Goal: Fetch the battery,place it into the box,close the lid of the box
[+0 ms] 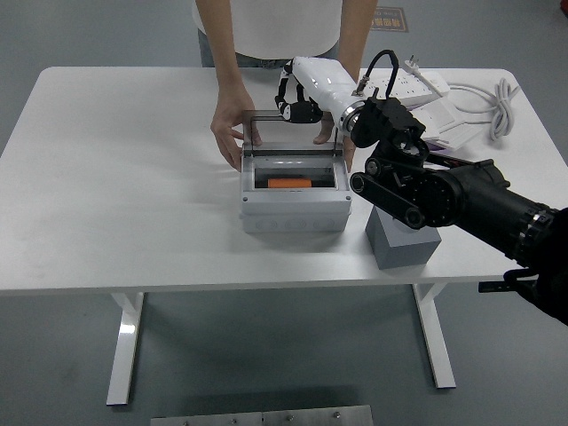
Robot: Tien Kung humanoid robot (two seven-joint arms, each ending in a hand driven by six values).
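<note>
Now, step in hand: closing the lid; the battery (288, 183) already lies inside the box (293, 200), an orange bar in the upper opening.
Box: grey, near the middle of the desk (115, 177), its front face towards the near edge.
Lid: clear lid (288, 133) stands upright, hinged along the far side of the box, not yet folded down.
Right hand: the right hand (297, 99) reaches in from the right and hovers at the lid's far top edge; fingers curled loosely by the rim, but I cannot tell whether they grip it or only touch it.
Left hand: not in view.
Person: stands at the far side; one hand (231, 129) rests against the lid's left edge and the box's far left corner, the other hand (342, 142) sits at the far right corner, partly hidden by the robot's arm.
Next move, by my reckoning: push the lid's top edge towards the near side and down until it meets the box front.
In the way: the person's fingers sit close to the hinge line and could be pinched; the robot's own forearm crowds the right side.
Around: a grey block (401, 241) just right of the box, power strips (417, 99) and a white cable (493, 106) at the far right, well apart.
</note>
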